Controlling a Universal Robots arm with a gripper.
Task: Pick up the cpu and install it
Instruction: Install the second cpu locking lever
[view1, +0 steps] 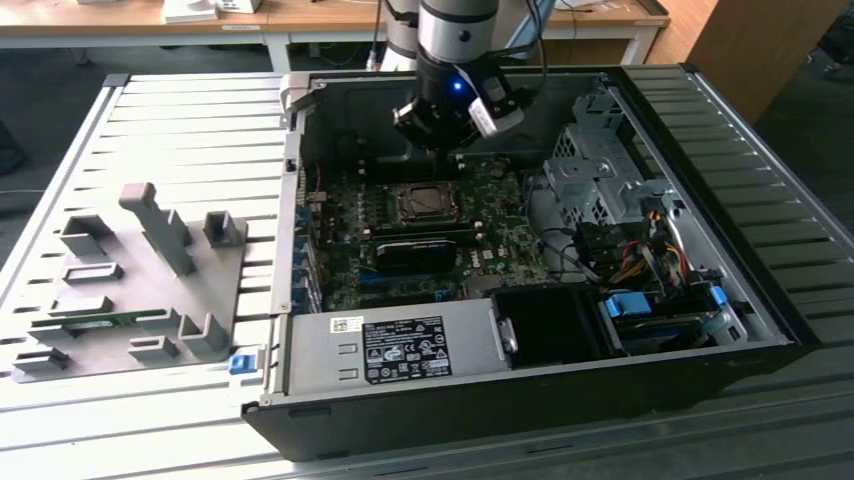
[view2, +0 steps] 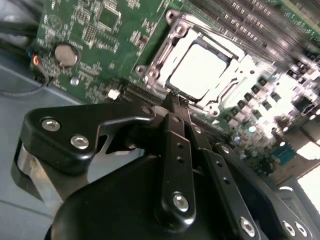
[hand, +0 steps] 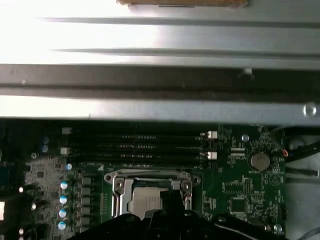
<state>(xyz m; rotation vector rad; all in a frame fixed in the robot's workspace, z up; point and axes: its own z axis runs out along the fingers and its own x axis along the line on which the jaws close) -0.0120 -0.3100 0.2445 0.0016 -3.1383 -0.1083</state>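
Gripper (view2: 176, 100) closed, empty, above cpu (view2: 200, 69) seated in socket (view2: 150, 74).

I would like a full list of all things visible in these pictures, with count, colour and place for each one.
cpu: one, silvery-grey, lying in the socket on the motherboard, nothing holding it.
socket frame: one, metal, around the cpu.
motherboard: one, green, on the floor of the computer case.
coin battery: one, silver, on the motherboard.
memory slots: several, black, beside the socket.
computer case: one, black, open, on the slatted table.
power supply: one, grey with a label, at the near edge of the case.
fixture plate: one, grey with upright blocks, at the exterior view's left.
slatted table: one, silvery.
gripper: one, black, fingertips together, above the case by the socket.
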